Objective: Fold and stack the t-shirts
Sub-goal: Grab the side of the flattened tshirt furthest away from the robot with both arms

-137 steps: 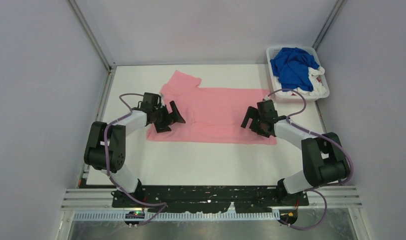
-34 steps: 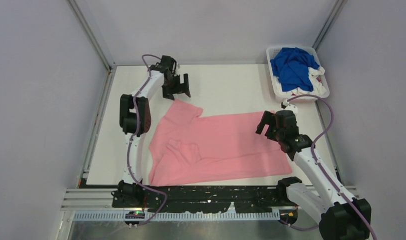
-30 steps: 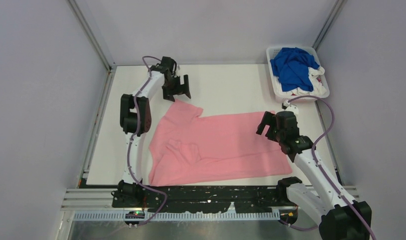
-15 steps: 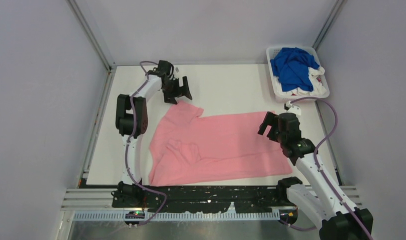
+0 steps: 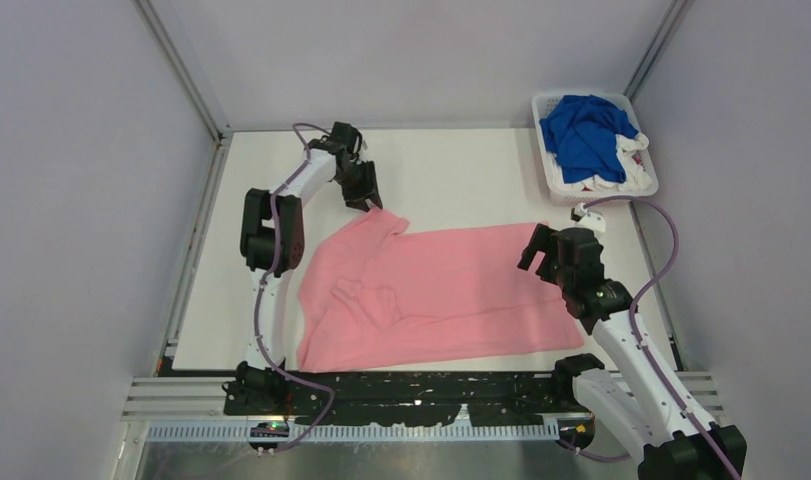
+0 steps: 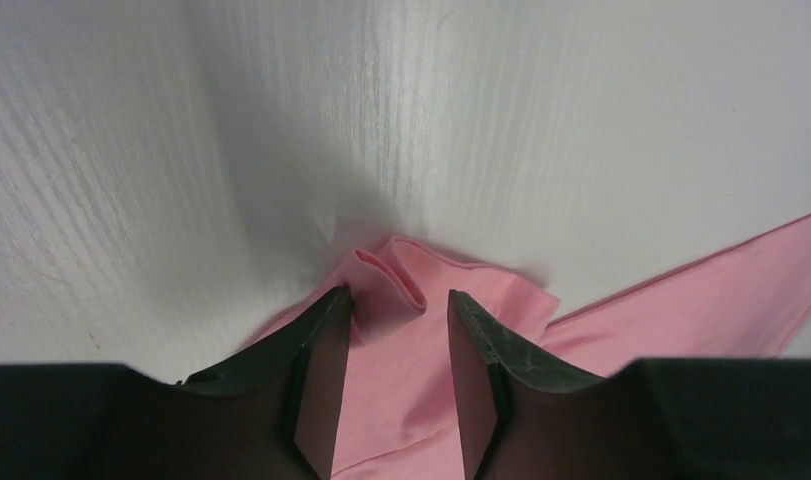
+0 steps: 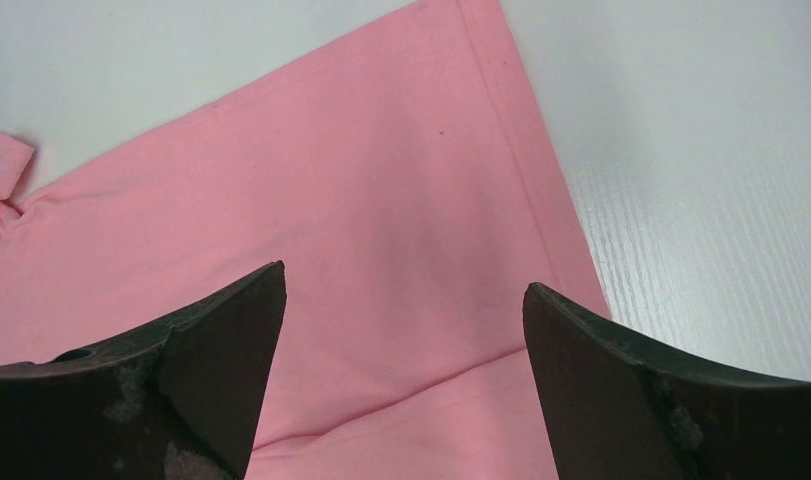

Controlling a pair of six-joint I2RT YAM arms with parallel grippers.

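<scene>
A light pink t-shirt [image 5: 451,285] lies spread on the white table, partly folded, with a rumpled bump near its left side. My left gripper [image 5: 369,200] is down at the shirt's far left sleeve corner. In the left wrist view the sleeve [image 6: 501,300] lies puckered between the half-closed fingers of the left gripper [image 6: 398,295], with a gap still between them. My right gripper [image 5: 541,255] hovers wide open over the shirt's right hem [image 7: 521,170]; nothing is between the fingers of the right gripper [image 7: 404,277]. A royal blue t-shirt [image 5: 584,130] lies on white ones [image 5: 633,176].
A white slatted basket [image 5: 546,102] at the far right corner holds the blue and white shirts. Grey walls and metal frame posts enclose the table on three sides. Bare table shows beyond the shirt and along its left edge.
My left gripper has moved across to the sleeve corner, and its fingers have narrowed around the cloth. The right gripper has risen and shifted sideways.
</scene>
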